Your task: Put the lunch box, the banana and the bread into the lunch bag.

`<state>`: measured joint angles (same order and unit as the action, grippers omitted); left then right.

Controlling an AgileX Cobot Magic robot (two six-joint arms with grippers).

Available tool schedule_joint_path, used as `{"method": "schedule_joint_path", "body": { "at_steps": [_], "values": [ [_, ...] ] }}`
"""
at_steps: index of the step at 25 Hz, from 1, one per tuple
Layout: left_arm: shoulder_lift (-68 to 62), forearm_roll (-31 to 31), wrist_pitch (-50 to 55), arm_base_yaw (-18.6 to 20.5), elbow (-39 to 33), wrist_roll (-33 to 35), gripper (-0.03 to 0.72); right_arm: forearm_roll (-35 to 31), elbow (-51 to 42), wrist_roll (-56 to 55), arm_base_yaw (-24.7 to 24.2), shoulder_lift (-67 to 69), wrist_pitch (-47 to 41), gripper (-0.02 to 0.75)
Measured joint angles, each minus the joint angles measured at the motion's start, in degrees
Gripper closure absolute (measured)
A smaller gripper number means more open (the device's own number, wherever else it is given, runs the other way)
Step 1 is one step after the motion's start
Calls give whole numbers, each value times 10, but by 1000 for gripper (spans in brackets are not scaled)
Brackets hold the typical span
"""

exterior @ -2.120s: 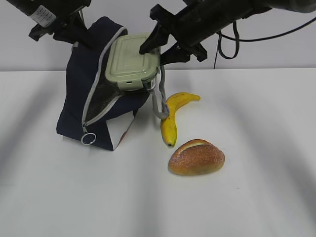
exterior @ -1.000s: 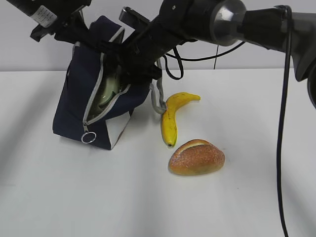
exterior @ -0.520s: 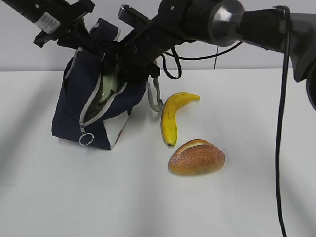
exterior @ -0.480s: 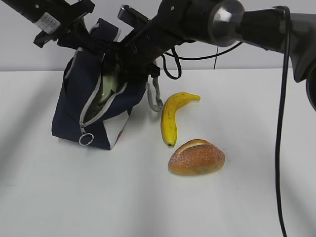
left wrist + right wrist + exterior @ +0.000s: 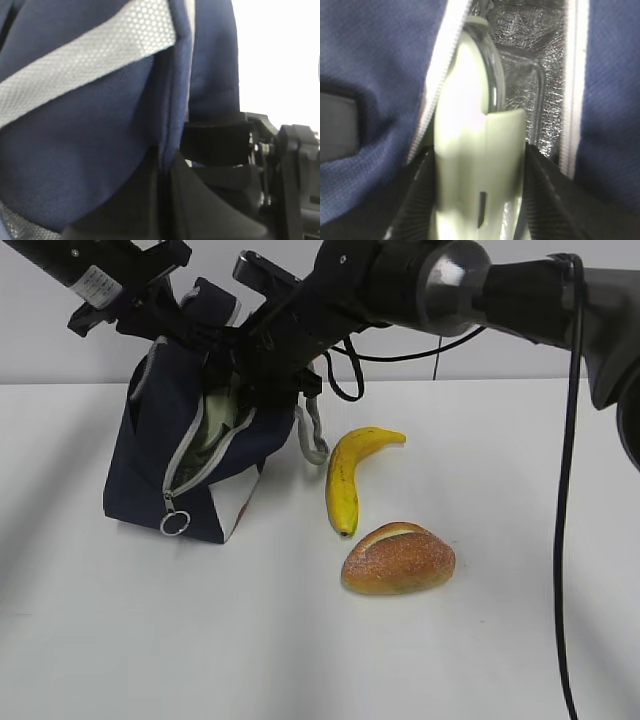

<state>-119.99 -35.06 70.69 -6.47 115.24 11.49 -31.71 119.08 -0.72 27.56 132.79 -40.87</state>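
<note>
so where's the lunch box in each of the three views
Exterior view: the lunch box shows as a pale green sliver inside the open zipper of the lunch bag, upper left.
Left wrist view: not in it; only navy fabric and a grey strap.
Right wrist view: lunch box fills the centre, on edge between the jaws, silver lining behind.
Shared landmark: the bag's navy fabric.
</note>
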Motion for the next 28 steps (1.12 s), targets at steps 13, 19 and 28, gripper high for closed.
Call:
{"method": "schedule_joint_path", "body": {
  "at_steps": [13, 19, 28],
  "values": [
    [0, 10, 1, 2, 0, 0, 688, -133, 3, 72, 4, 52, 37, 363],
    [0, 12, 2, 8, 0, 0, 688, -150, 11, 93, 8, 58, 49, 234],
    [0, 11, 2, 17, 0, 0, 688, -86, 91, 100, -47, 45, -119, 204]
  ]
}}
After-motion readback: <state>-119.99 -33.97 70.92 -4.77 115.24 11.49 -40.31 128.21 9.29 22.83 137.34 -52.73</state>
